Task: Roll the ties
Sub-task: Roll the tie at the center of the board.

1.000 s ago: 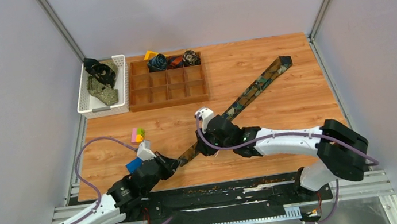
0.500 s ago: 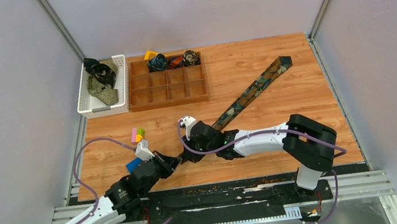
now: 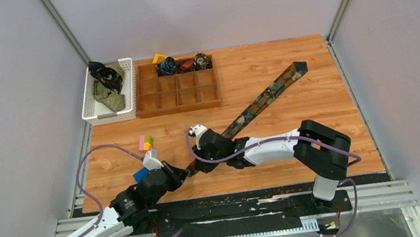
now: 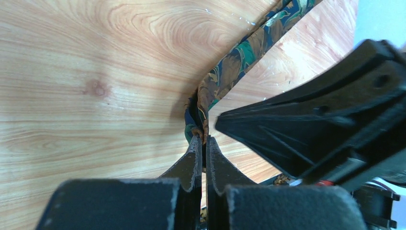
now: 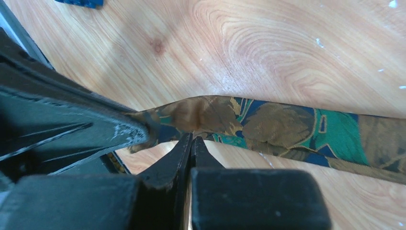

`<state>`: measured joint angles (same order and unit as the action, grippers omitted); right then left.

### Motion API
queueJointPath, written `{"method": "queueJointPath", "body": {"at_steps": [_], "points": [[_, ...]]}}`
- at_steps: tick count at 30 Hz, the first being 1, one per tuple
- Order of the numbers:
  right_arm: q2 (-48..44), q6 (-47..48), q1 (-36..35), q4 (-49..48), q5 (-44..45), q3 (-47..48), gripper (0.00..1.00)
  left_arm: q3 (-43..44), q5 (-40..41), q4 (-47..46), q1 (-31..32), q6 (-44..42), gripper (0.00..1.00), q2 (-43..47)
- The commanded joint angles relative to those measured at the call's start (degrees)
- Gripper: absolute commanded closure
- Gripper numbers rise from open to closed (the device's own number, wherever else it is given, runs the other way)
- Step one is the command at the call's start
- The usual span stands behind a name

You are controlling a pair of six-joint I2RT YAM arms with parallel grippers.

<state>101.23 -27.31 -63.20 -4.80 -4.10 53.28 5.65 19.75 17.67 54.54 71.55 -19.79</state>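
One long green, navy and brown patterned tie (image 3: 266, 96) lies diagonally on the wooden table, its wide end at the far right. My left gripper (image 3: 183, 172) is shut on its narrow near end; in the left wrist view (image 4: 201, 141) the tie (image 4: 230, 72) rises out from between the tips. My right gripper (image 3: 197, 168) sits right beside it, shut, with its tips (image 5: 191, 138) pinching the near edge of the tie (image 5: 287, 127), which arches up off the table there. The two grippers almost touch.
A white basket (image 3: 89, 113) at the far left holds loose ties (image 3: 106, 86). A wooden compartment tray (image 3: 178, 92) beside it holds rolled ties (image 3: 185, 65) in its back row. Small bright blocks (image 3: 145, 142) and a blue block (image 3: 140, 175) lie left of my left gripper.
My right gripper has slid left along the tie until it sits next to the left gripper. The left gripper has stayed in place, and the tie's far end has moved a little.
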Motion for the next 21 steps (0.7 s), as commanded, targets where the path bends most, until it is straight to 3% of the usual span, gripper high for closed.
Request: {"method": "queueJointPath", "body": {"at_steps": [1, 15, 17, 19, 21], "points": [[-6.5, 1.2, -0.3, 2.1, 2.7, 3.0, 1.0, 0.8, 3.3, 14.4, -0.2, -1.1, 1.0, -0.6], [5.0, 2.3, -0.1, 4.0, 2.7, 9.6, 1.0, 1.9, 0.5, 16.6, -0.2, -2.3, 0.97, -0.8], [5.0, 1.2, -0.1, 3.3, 2.5, 8.3, 1.0, 1.7, 0.7, 17.1, -0.2, -2.1, 0.86, -0.4], [4.8, 0.0, -0.2, 2.3, 2.2, 6.8, 1.0, 1.5, 0.9, 17.1, -0.2, -1.6, 0.64, 0.3], [5.0, -0.7, -0.1, 1.5, 2.0, 5.8, 1.0, 1.0, 0.8, 16.9, -0.2, -0.8, 0.5, 1.0]]}}
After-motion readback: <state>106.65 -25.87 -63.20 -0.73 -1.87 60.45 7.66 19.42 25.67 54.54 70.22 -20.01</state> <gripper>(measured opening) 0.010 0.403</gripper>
